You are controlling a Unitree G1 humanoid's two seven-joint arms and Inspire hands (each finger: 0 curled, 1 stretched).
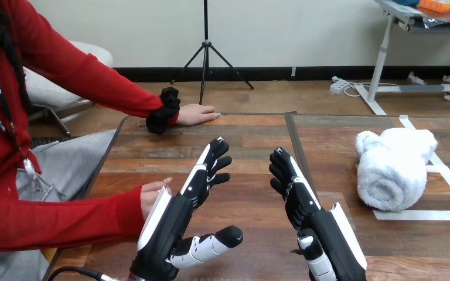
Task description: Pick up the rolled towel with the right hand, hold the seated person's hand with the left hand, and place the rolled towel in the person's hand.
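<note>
Left robot hand [176, 219] spread, maybe touching person's near hand [151, 194], right robot hand [304, 205] spread

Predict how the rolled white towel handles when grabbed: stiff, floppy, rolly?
Probably soft: the rolled towel looks plush, so a grasp should sink in. Likely light for its bulk. Its round side could roll if nudged, and the bunched far end may loosen when lifted.

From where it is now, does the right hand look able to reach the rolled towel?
Probably yes. The rolled towel lies to the right of the right hand, apart from it, with only bare table between them and nothing on top of it.
</note>
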